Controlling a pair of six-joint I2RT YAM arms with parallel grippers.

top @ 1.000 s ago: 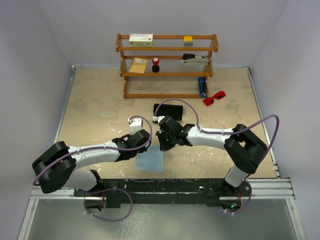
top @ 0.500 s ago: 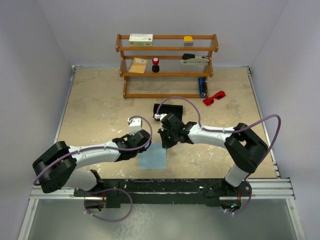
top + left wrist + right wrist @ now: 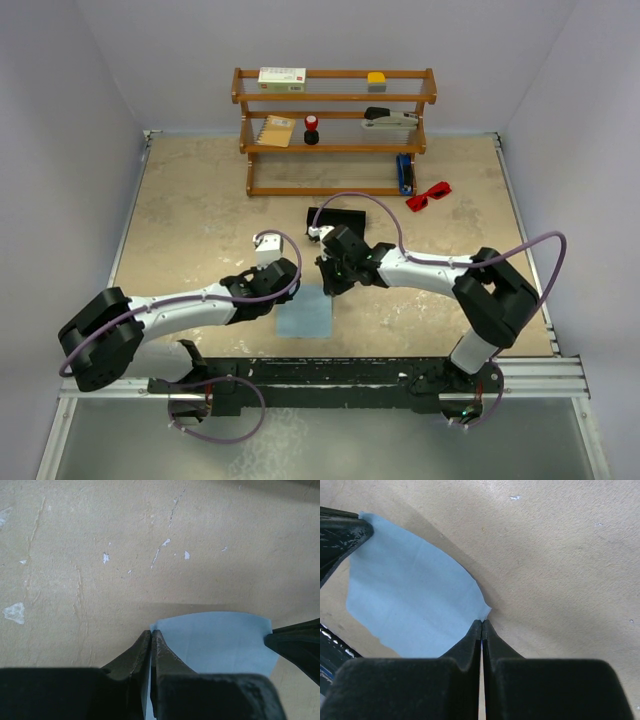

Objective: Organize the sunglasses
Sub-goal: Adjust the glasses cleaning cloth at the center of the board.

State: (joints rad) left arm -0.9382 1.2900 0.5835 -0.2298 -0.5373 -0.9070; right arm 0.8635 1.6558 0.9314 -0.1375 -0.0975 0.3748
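The sunglasses (image 3: 428, 194), one red pair, lie on the desk (image 3: 200, 220) just beside the bottom right corner of the single wooden shelf (image 3: 335, 97), well apart from both arms. One black oblong case (image 3: 336, 222) sits on the desk in front of the shelf, and one light blue cloth (image 3: 305, 318) lies nearer the arm bases. Two pincers meet at the cloth's far edge. The left pincer (image 3: 284, 291), fingers pressed together, nips the far left corner. The right pincer (image 3: 328, 289), likewise pressed together, nips the far right corner. Both wrist views show that edge raised off the desk, a shadow beneath it. The shelf's three tiers carry six things: a white box (image 3: 282, 77) and a yellow block (image 3: 376, 77) on top, three in the middle, and one blue item (image 3: 403, 172) at the bottom
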